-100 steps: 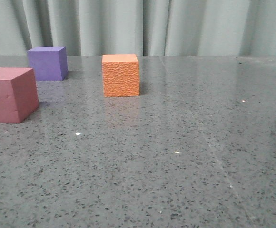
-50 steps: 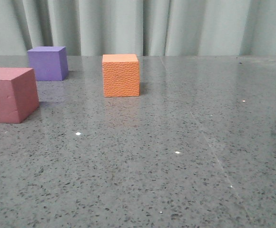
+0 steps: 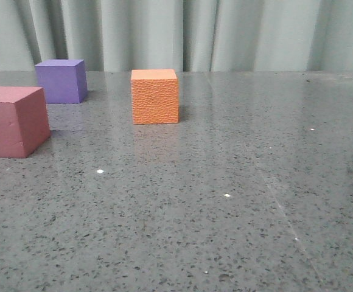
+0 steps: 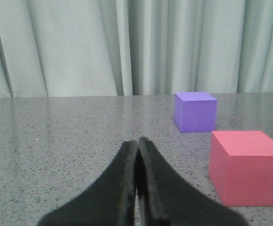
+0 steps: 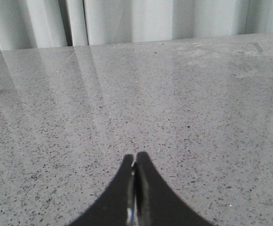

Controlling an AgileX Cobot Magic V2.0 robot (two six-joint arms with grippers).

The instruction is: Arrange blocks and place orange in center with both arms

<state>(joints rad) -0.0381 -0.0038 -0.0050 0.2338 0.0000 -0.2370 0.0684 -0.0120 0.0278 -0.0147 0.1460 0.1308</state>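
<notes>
Both grippers are closed with nothing between their fingers: the left gripper (image 4: 137, 141) shows its two black fingers pressed tip to tip, and the right gripper (image 5: 135, 157) does the same over bare speckled stone. Neither touches a block, and neither shows in the front view, so both probably hang back near the table's (image 3: 237, 201) near edge, though how far back cannot be told. This looks like a resting pose ahead of any grasp; the jaws would have to open before either arm could take a cube.

All three blocks sit on the left half of the table. The orange cube (image 3: 154, 96) stands towards the far edge, roughly on the table's midline from left to right, apart from the others. The purple cube (image 3: 60, 81) is further towards the far left corner, and the pink-red cube (image 3: 13, 121) lies at the left edge, nearer than the purple one. No two touch.

As a cube, the orange block has no long axis; it rests flat on one face, upright, with a pebbled side facing the near edge almost squarely and only a sliver of its right side showing. The left arm seems better placed for the pink-red and purple cubes, which lie off to the right of its fingertips, the purple one well beyond them.
</notes>
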